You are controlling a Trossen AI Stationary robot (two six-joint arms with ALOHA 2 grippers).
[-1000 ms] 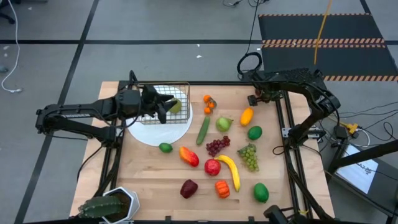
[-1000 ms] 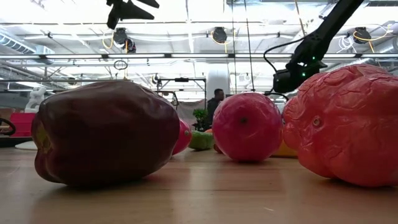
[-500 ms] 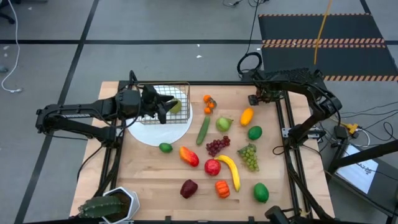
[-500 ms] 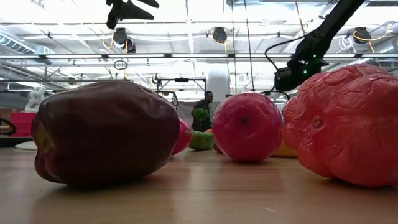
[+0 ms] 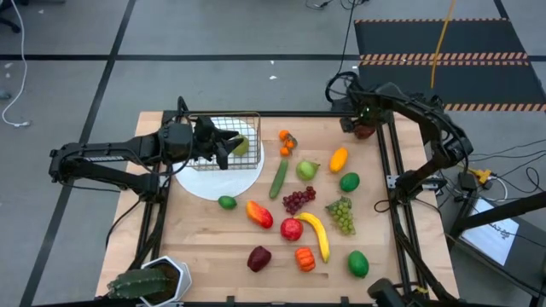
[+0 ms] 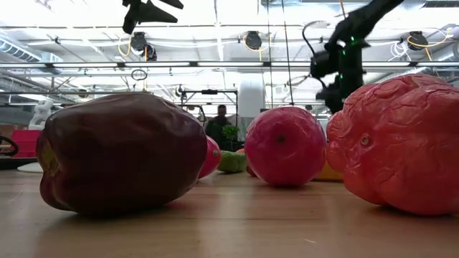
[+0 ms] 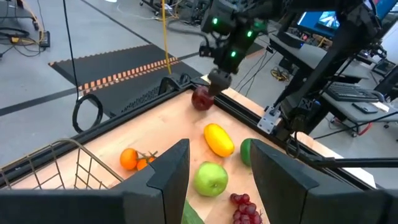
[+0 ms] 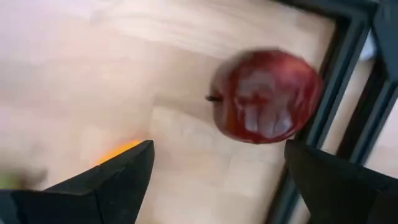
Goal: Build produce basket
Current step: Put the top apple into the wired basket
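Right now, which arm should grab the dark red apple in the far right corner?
Right. Its end effector hangs open directly above the red apple by the table's corner rail. The left end effector is across the table at the wire basket, hovering above it, empty.

The pale wooden desk (image 5: 196, 234) carries a round white plate (image 5: 223, 181) near its far left, with the wire basket (image 5: 239, 135) at the plate. A potted plant (image 5: 147, 281) stands at the near left corner. Loose on the wood lie a red apple (image 5: 365, 130) at the far right corner, a cucumber (image 5: 279, 177), a green apple (image 5: 307, 170), a yellow mango (image 5: 339, 159), purple grapes (image 5: 298, 200), green grapes (image 5: 342, 214), a banana (image 5: 316, 233), and 3 limes (image 5: 227, 202).
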